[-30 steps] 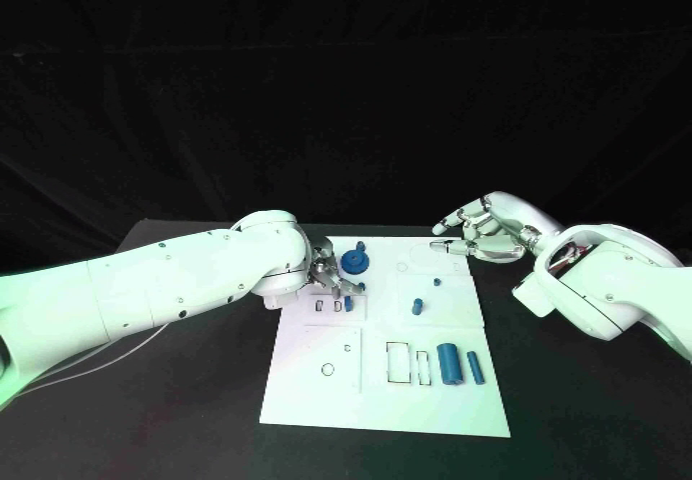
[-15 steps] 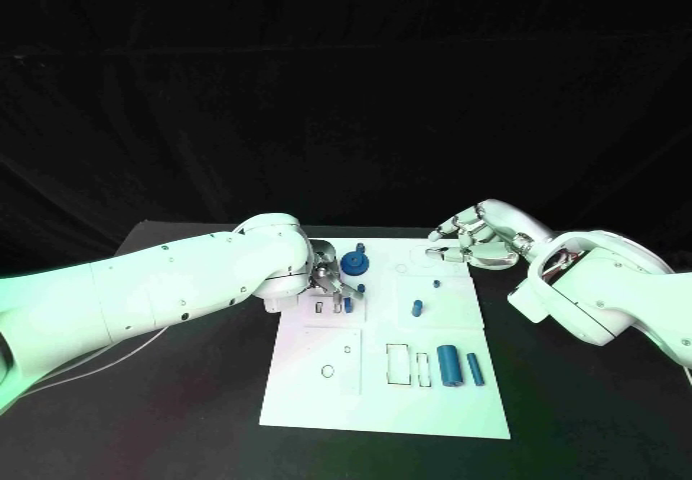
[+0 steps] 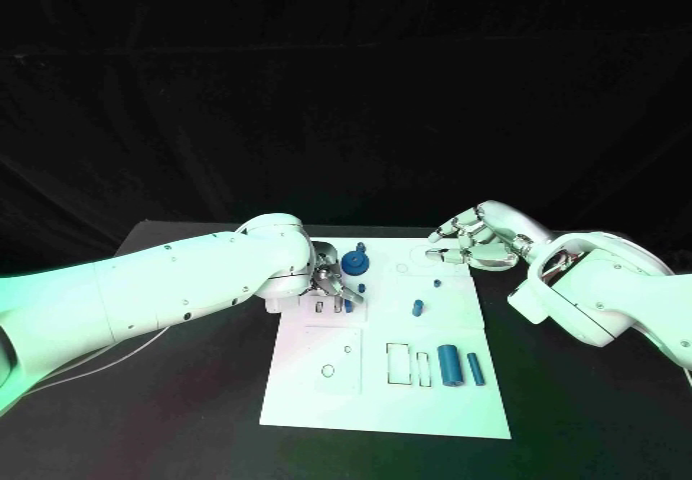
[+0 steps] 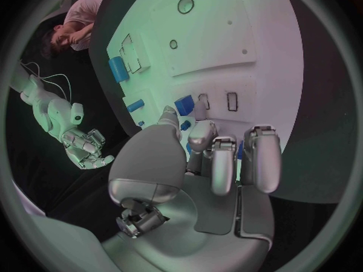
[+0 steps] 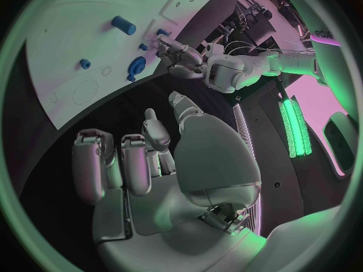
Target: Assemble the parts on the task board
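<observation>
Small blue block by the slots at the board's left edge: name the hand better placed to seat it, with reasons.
Left. The left hand hovers right over the small blue block and slots, fingers pointing down. The right hand sits off the task board's far right corner.

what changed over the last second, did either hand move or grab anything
The right hand drew in a little toward the far right corner of the white task board, mostly in the first half second, and holds nothing. The left hand stayed low over the board's left side beside the round blue part; whether it pinches a piece is unclear. The two blue cylinders near the front did not move.
</observation>
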Motion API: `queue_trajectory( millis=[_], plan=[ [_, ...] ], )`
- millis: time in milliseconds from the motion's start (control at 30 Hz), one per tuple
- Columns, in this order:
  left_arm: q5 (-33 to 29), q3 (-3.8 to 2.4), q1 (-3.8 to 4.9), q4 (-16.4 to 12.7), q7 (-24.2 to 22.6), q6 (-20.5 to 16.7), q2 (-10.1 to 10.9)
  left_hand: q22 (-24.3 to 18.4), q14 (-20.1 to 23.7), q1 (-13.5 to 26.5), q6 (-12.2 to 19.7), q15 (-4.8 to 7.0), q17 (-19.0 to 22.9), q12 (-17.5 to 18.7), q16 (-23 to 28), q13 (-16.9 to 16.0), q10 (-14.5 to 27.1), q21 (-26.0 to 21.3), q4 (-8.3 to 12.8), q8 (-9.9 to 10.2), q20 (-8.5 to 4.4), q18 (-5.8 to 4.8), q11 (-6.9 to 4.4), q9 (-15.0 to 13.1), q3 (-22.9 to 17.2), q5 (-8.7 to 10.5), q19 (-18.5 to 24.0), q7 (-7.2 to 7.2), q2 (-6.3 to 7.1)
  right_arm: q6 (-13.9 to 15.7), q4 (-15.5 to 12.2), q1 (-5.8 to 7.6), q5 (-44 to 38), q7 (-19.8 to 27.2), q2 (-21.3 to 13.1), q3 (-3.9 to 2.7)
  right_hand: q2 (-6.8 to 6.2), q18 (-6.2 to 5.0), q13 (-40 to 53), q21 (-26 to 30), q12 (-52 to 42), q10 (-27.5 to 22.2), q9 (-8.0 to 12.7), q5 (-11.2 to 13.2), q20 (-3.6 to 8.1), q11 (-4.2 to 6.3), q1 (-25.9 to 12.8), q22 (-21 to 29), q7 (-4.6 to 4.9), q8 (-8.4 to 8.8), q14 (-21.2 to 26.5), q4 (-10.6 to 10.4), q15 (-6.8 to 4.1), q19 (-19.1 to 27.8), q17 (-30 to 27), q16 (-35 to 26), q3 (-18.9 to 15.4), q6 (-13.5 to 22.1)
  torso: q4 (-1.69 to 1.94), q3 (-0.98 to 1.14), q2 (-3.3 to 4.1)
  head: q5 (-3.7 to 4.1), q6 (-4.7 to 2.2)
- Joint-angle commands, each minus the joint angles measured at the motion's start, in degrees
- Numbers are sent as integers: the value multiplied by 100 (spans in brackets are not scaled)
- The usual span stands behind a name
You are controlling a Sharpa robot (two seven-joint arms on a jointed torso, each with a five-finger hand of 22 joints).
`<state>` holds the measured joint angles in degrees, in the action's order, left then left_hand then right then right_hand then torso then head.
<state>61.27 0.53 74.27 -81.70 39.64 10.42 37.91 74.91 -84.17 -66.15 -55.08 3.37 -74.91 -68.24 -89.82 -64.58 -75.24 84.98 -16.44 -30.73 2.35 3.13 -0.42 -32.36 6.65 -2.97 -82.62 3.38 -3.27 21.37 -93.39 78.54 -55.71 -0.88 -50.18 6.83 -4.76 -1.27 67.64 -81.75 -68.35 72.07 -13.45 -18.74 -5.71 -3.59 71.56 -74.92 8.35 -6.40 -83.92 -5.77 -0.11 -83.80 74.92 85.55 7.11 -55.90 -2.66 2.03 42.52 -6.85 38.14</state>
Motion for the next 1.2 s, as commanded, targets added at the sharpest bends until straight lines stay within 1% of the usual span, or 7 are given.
queue_trajectory(
  millis=[33,300,467,667,867,1067,1200],
  plan=[
    [-79,0,2,1,-37,115,-17,384,-583,-107,55,21,-1509,18,-18,3,34,16,-2,-24,22,-66,3,-25,14,-3,-19,11,-28,-67,0,-6,-72,-8,6,0,36,-119,0,40,20,-12,-5,-23,2,8,-2,-821,-7,-40,-392,13,-49,27,608,-26,-34,11,1,2,5,-2,8],
    [-102,1,0,-36,-25,55,-10,380,-583,-466,116,17,-1509,104,-18,76,98,13,25,-2,29,-63,6,-107,-165,-6,-5,18,-227,-71,12,-8,-98,-21,13,0,45,-124,6,60,14,-4,-6,-45,3,9,7,-807,-8,-43,-392,10,-51,40,608,-27,-37,13,-3,-4,8,-12,20],
    [-270,1,0,-51,-34,22,-1,369,-583,-997,167,45,-1509,193,-18,146,154,6,188,36,22,-59,-26,-153,-540,-11,10,-18,-370,-81,22,-11,-111,-31,16,0,48,-129,1,78,18,-8,-6,-62,4,10,19,-793,-8,-44,-390,13,-52,52,596,-34,-38,16,-2,-3,2,-14,33],
    [-714,0,0,-66,-27,-46,40,372,-583,-1560,217,76,-1509,275,-18,185,191,3,383,86,2,-58,-55,-205,-1156,-16,20,-41,-312,-95,41,-12,-101,-51,20,0,49,-135,-11,103,31,-17,-7,-111,6,11,39,-776,-8,-48,-386,16,-53,67,578,-46,-45,20,3,-2,6,-16,49],
    [-964,0,-1,-84,-14,-98,100,423,-583,-1799,261,75,-1509,309,-18,188,177,25,452,86,-10,-68,-49,-302,-1868,-21,-3,-26,-98,-102,59,-13,-72,-59,24,0,53,-137,-20,115,40,-24,-8,-189,8,11,56,-771,-7,-54,-385,13,-54,71,572,-52,-55,26,5,-3,3,-13,55],
    [-1075,-1,0,-118,-28,-115,158,437,-583,-1544,320,32,-1509,401,-18,259,180,27,385,32,16,-67,-38,-531,-3271,-13,7,36,549,-108,73,-14,-72,-61,28,0,53,-137,-20,115,40,-24,-8,-189,8,11,56,-771,-7,-54,-385,13,-54,71,572,-52,-55,26,7,-1,0,-20,57],
    [-1104,-1,0,-140,-46,-141,174,433,-583,-1359,335,18,-1509,436,-18,294,186,22,430,-2,23,-63,-18,-635,-3728,-6,17,17,754,-110,77,-15,-49,-60,32,0,53,-137,-20,116,40,-23,-8,-205,9,10,56,-771,-7,-56,-385,10,-54,70,573,-52,-59,27,0,-2,3,-30,52]
  ],
)
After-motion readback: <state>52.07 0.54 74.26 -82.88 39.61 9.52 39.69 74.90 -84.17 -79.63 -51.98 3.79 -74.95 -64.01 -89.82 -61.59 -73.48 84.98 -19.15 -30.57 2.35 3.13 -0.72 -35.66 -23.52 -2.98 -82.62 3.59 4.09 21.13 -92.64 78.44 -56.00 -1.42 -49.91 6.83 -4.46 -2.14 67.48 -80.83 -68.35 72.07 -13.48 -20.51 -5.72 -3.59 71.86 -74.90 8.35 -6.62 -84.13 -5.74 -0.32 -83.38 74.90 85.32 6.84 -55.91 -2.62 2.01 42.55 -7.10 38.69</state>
